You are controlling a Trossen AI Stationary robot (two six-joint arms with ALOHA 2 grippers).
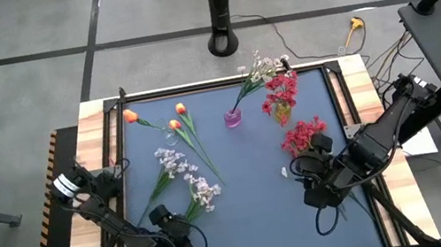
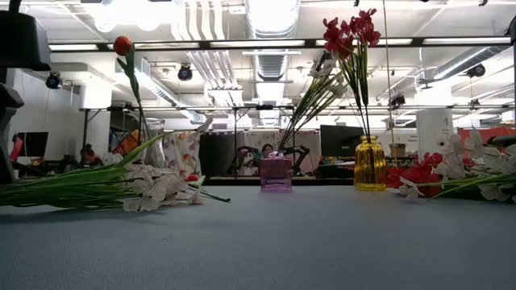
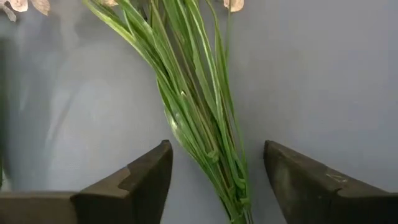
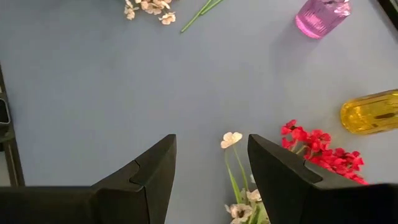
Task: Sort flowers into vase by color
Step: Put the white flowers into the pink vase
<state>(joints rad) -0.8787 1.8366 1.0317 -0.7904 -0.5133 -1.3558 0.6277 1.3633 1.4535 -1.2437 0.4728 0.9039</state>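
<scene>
- High view: the left gripper [image 1: 171,239] sits at the near-left of the counter [image 1: 250,190], at the stem end of a white spray [image 1: 202,189] lying flat. A second white spray [image 1: 169,160] lies just beyond it, and three orange tulips [image 1: 174,125] farther back. The right gripper [image 1: 313,182] hangs near the loose red spray [image 1: 303,135]. The pink vase [image 1: 232,118] already holds white blossoms, the yellow vase [image 1: 282,113] red ones.
- Low view: both vases stand upright at the back, the pink one well apart from the flat-lying flowers, the yellow one right beside the red spray.
- Left wrist view: the green stems [image 3: 205,130] run between the spread jaws, which are not yet touching them. I judge the step to be picking up this white spray; next, close on the stems, lift, and carry it to the pink vase.
- Right wrist view: jaws part-open, holding nothing, with a white blossom [image 4: 232,139] on its stem between them. The neighbouring spray's leaves could get caught.
</scene>
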